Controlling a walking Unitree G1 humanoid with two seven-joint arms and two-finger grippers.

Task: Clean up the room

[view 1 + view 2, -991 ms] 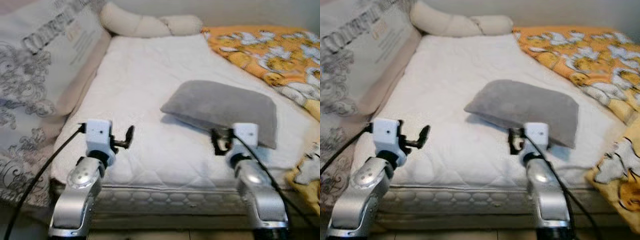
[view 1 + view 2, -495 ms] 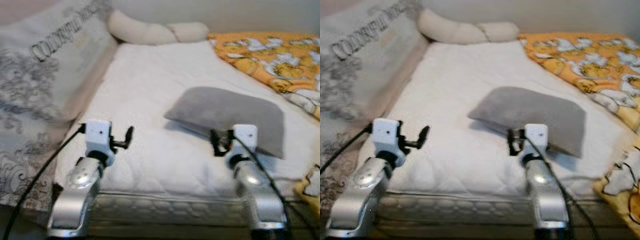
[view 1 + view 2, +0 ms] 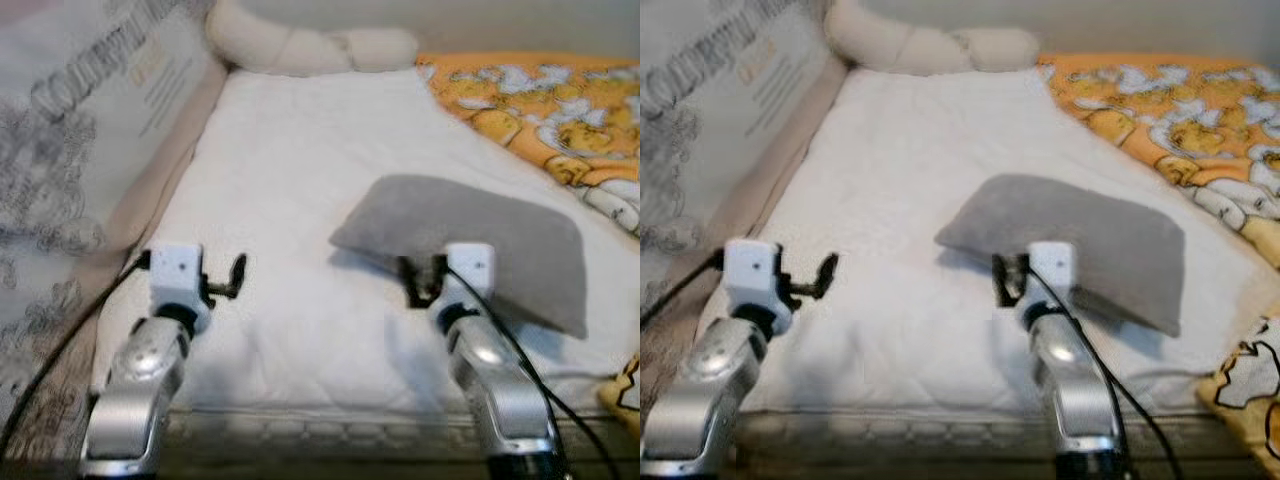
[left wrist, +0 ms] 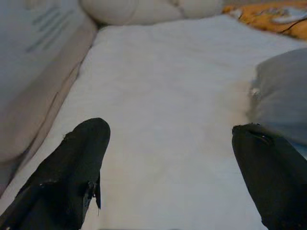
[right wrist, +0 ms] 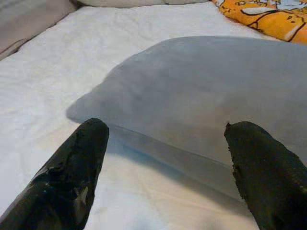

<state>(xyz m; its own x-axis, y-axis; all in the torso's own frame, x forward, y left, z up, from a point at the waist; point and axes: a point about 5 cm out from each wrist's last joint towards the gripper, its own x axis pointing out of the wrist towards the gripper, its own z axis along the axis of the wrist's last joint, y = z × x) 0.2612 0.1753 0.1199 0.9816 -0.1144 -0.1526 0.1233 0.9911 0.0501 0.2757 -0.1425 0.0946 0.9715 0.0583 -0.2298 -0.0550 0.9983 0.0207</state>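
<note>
The right hand (image 5: 165,158) gaped wide and empty just short of the grey pillow (image 3: 480,240) on the bed (image 3: 300,180). It looked wise to straddle the near edge before closing. The left hand (image 4: 168,163), equally open, held nothing.

**White quilted mattress and what lies on it**

A white quilted mattress (image 3: 300,200) spans the middle of the scene, its stitched edge nearest the camera. A flat grey rectangular pillow (image 3: 470,240) lies on it, right of centre, tilted a little. At the far end a cream knotted bolster cushion (image 3: 300,45) rests across the mattress. An orange blanket with a white and yellow print (image 3: 545,110) covers the far right part. A large pale pillow with grey scroll print (image 3: 70,130) leans along the left edge.
</note>
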